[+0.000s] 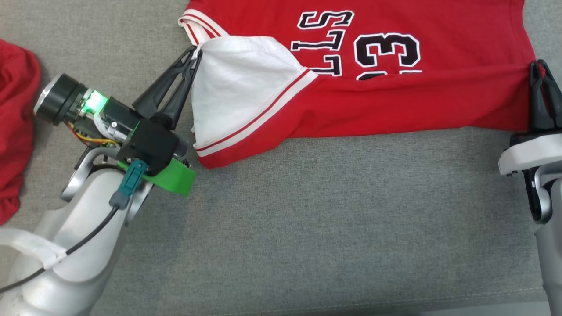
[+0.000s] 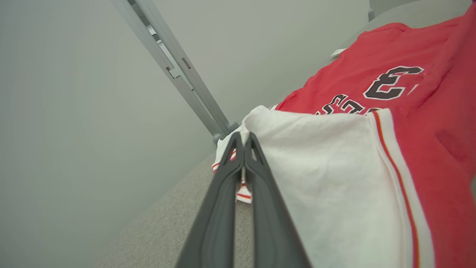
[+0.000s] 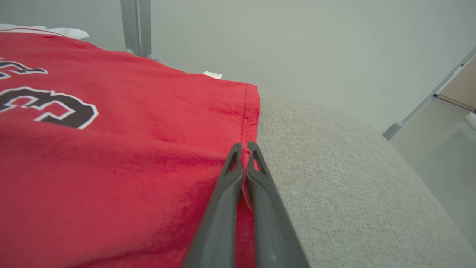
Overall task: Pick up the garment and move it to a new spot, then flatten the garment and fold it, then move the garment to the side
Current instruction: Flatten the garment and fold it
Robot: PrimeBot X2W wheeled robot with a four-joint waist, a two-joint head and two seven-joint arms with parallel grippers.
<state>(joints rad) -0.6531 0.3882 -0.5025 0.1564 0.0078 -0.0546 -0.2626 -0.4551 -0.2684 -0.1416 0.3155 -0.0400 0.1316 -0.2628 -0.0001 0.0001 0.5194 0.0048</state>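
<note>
The left pincer [image 1: 196,56] is clamped on the white flap of the red jersey [image 1: 395,105]. The right pincer [image 1: 538,72] pinches its side edge. The jersey lies on the grey worktop [image 1: 307,219]. Another red cloth [image 1: 13,131] lies to the left, and a grey post [image 2: 178,70] stands behind.

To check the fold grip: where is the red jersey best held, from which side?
At its end edges, from the near side: left claw on the white turned-over edge, right claw on the hem. The jersey lies spread, so only edges give cloth to pinch.
</note>
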